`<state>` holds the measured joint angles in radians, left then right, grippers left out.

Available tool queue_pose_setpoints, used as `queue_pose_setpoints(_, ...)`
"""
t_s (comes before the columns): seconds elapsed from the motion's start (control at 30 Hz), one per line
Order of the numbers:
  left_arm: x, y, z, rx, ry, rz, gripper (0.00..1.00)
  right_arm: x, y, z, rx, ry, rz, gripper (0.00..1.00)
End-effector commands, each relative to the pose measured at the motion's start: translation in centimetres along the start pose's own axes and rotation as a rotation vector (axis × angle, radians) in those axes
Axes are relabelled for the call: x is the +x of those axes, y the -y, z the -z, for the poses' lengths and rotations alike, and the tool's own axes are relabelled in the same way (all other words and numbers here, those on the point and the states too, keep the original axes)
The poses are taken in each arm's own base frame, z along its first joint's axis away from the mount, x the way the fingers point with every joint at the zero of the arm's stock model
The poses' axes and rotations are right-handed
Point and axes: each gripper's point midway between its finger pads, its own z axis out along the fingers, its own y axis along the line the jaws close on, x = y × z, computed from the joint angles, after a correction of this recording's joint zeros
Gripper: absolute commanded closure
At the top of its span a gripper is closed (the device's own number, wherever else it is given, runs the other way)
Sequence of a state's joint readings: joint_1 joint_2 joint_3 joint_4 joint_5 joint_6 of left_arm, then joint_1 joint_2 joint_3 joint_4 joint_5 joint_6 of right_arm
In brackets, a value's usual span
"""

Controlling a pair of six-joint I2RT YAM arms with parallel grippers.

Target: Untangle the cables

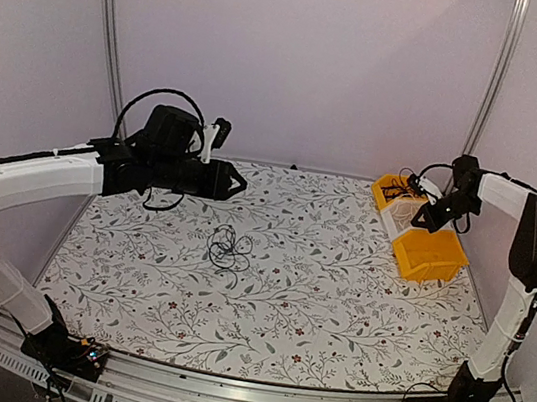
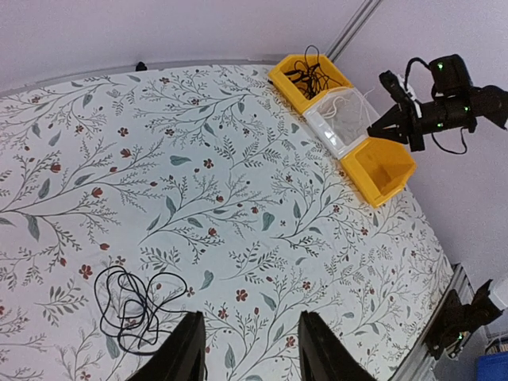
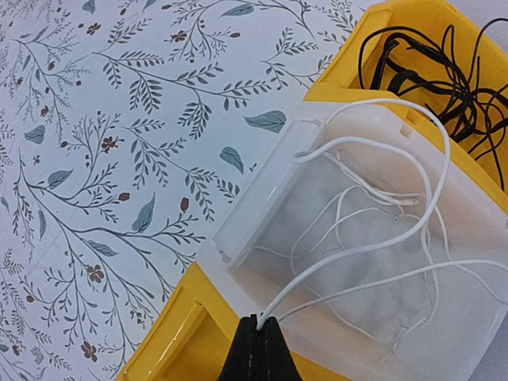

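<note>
My left claw [image 2: 252,357] hangs over the worktop [image 1: 333,312], its two dark fingers [image 2: 186,355] apart with nothing between them. The cables [image 2: 131,305], a loose knot of thin black looping strands, lie flat on the floral-printed cloth, below those fingers and not touching them.

My right claw [image 3: 255,349] is pinched together on a white wire [image 3: 446,171]. The thin, smooth strand leaves the fingertips and arcs up into the clear bin [image 3: 262,194], a frosted plastic tub where it curls in pale loops.

On one side of that tub is a far yellow bin [image 3: 337,75] of glossy hard plastic, holding a snarl of black wires [image 3: 429,71]. On the other side is a near yellow bin [image 2: 381,171] with an open front.
</note>
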<state>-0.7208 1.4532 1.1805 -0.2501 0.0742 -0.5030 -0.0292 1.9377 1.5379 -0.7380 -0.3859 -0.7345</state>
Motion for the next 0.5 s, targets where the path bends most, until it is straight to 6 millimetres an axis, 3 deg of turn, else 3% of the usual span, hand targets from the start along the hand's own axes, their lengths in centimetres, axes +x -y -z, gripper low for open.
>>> queue_pose_setpoints(0.0,0.1,0.3,0.5,0.002,0.002,0.003,0.57,0.4,0.7,-0.7,-0.012,-0.049,-0.031,1.0)
queue_pose_setpoints(0.13,0.2,0.2,0.6,-0.001,0.004,0.01,0.57,0.3,1.4,-1.0,0.012,-0.053,-0.038,1.0)
queue_pose_setpoints(0.47,0.2,0.3,0.2,0.007,-0.003,0.02,0.57,0.0,5.5,-2.8,0.107,-0.091,-0.067,1.0)
